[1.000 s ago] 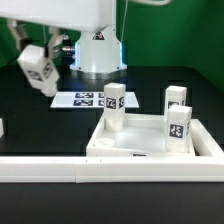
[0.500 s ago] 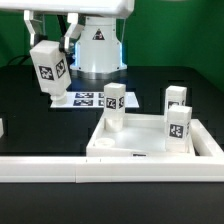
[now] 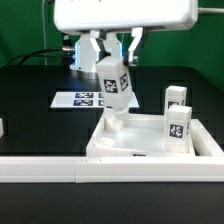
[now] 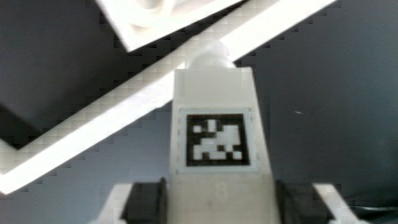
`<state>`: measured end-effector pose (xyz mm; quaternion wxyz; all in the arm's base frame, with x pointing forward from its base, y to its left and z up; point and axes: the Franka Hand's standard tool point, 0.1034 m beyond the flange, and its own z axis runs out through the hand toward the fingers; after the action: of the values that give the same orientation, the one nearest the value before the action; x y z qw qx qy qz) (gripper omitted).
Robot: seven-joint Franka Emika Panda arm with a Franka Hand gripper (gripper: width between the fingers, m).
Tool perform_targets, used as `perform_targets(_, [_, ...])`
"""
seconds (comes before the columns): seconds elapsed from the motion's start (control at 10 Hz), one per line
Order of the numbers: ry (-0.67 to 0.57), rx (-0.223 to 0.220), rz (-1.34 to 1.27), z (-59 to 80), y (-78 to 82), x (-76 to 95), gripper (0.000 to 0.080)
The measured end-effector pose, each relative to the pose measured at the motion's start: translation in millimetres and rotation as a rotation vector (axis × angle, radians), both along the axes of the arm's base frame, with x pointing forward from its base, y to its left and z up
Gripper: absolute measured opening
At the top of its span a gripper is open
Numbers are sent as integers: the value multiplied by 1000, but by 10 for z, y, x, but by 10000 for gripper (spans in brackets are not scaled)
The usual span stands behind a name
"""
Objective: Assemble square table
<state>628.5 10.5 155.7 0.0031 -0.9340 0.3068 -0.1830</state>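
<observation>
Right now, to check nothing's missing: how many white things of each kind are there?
slab: 1
legs: 4 (one held, one mostly hidden behind it, two at the exterior view's right)
rail: 1
marker board: 1
total: 7

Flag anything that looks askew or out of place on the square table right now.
One thing: the leg held in the pincer hangs tilted above the tabletop instead of upright like the leg standing in the slab's corner. Nothing looks damaged.

Tool (image 4: pixel 217 200) grips tagged white leg (image 4: pixel 217 120) above slab (image 4: pixel 107 130).
</observation>
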Motion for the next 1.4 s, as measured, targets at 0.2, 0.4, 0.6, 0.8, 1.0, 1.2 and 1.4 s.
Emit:
perform_targets(0.2, [4, -7, 14, -18, -17, -3, 290])
perform_targets(0.4, [-5, -22, 23, -71, -5, -27, 290])
perform_targets(0.6, [-12, -82, 62, -330, 60, -192, 290])
perform_targets(0.8, [0, -98, 76, -384, 40, -205, 290])
perform_targets(1.0, [4, -108, 89, -376, -17, -207, 290])
perform_targets(1.2, [0, -108, 88, -326, -71, -194, 290])
perform_targets(1.4, [11, -119, 93, -430, -55, -231, 290])
